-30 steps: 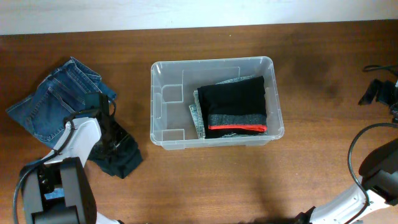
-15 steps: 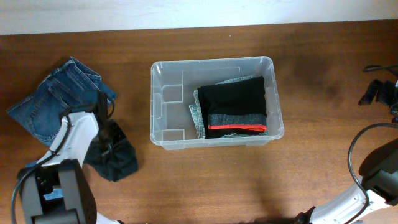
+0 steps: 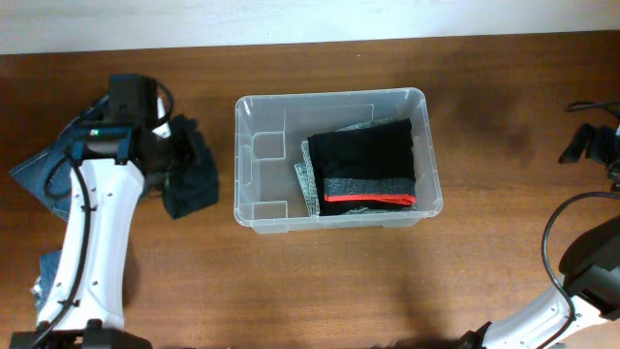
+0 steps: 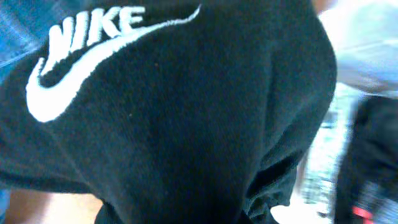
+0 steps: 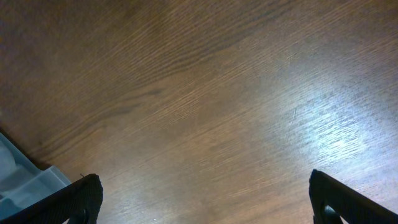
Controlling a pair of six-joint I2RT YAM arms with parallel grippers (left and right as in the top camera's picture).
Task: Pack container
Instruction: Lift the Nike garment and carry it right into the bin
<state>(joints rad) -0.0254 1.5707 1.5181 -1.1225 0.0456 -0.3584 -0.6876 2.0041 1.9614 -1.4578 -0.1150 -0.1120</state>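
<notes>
Pretty much the whole shot is a black fleece (image 4: 186, 124) with a white Nike swoosh (image 4: 87, 56) up at 10 o'clock (blue denim (image 4: 15, 28) peeking out behind it), and the blurry container (image 4: 367, 43) off at 2 o'clock.

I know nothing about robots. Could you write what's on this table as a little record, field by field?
Left hand: shut on a black Nike garment, just left of the container
Right hand: open, holding nothing, over bare table
In container: folded black garment with red stripe, lying on a grey garment
Outside container: blue jeans, far left, partly under the left arm
</notes>
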